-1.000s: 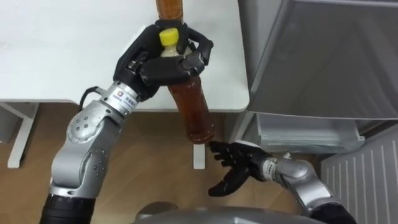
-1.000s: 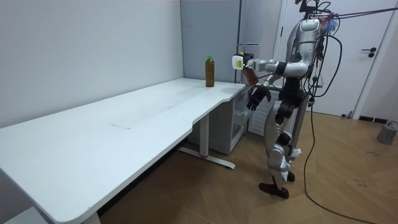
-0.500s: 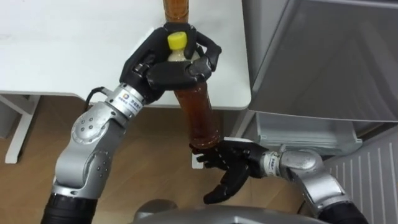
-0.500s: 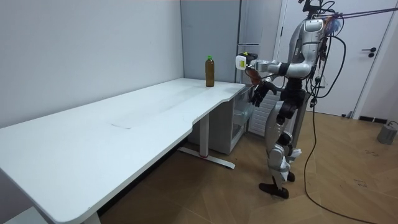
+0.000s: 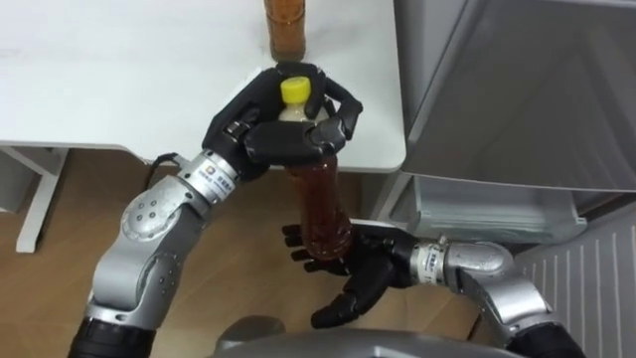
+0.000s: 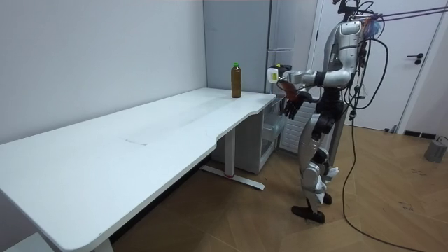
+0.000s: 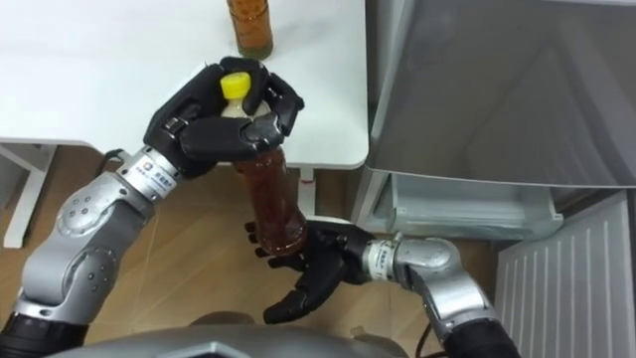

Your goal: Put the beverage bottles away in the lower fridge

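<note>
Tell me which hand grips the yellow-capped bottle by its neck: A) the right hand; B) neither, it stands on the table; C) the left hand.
C: the left hand curls round the neck of the bottle, while the right hand lies open at its base.

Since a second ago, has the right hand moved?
Yes: the right hand has shifted left, away from the fridge, to the bottle's base.
</note>
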